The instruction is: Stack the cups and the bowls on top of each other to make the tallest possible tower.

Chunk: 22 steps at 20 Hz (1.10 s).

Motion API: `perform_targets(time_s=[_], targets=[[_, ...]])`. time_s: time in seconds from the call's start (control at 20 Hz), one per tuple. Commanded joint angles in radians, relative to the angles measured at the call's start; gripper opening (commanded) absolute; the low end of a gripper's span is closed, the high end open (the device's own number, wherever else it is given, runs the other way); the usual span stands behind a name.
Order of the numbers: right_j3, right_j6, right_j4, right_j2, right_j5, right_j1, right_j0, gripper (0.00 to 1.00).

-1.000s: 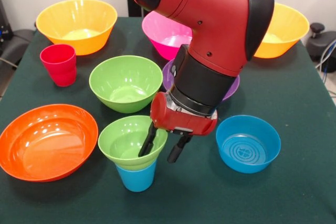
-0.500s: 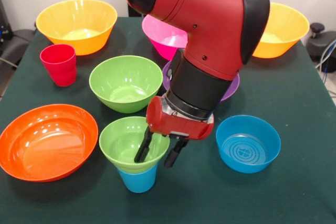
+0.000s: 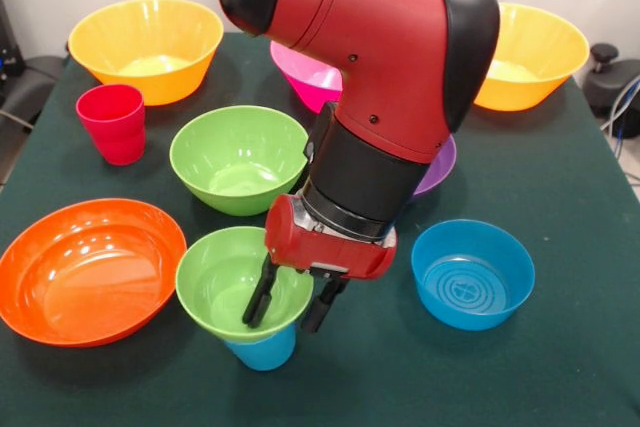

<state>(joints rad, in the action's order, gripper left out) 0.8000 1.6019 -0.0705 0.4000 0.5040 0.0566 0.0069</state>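
A small green bowl (image 3: 222, 282) sits on the sky blue cup (image 3: 262, 349) near the front edge, forming a short tower. My gripper (image 3: 285, 319) stands open astride the bowl's right rim, one finger inside the bowl and the other outside it. The red cup (image 3: 112, 122) stands at the left. A lime green bowl (image 3: 238, 157) sits behind the tower. A wide orange bowl (image 3: 90, 267) lies at the front left and a blue bowl (image 3: 472, 274) at the right. The arm partly hides the pink bowl (image 3: 305, 72) and the purple bowl (image 3: 437, 175).
Two large yellow-orange bowls stand at the back, one at the left (image 3: 147, 47) and one at the right (image 3: 535, 52). The green tablecloth (image 3: 560, 367) is bare at the front right. Dark equipment shows beyond both table sides.
The arm has shifted left and toward the front. The gripper kept its height around the green bowl's rim, and the bowl slid slightly left on the blue cup.
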Motion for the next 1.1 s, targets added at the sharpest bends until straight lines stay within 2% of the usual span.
perform_targets(time_s=[0.05,0.5,0.85,1.1], targets=[[0.007,-0.164,-0.069,-0.147,0.125,-0.027,-0.018,1.0],[0.036,-0.129,-0.06,-0.138,0.148,-0.004,0.007,1.0],[0.096,-0.092,-0.052,-0.131,0.147,0.026,0.026,1.0],[0.182,-0.094,-0.059,-0.142,0.116,0.07,0.022,1.0]])
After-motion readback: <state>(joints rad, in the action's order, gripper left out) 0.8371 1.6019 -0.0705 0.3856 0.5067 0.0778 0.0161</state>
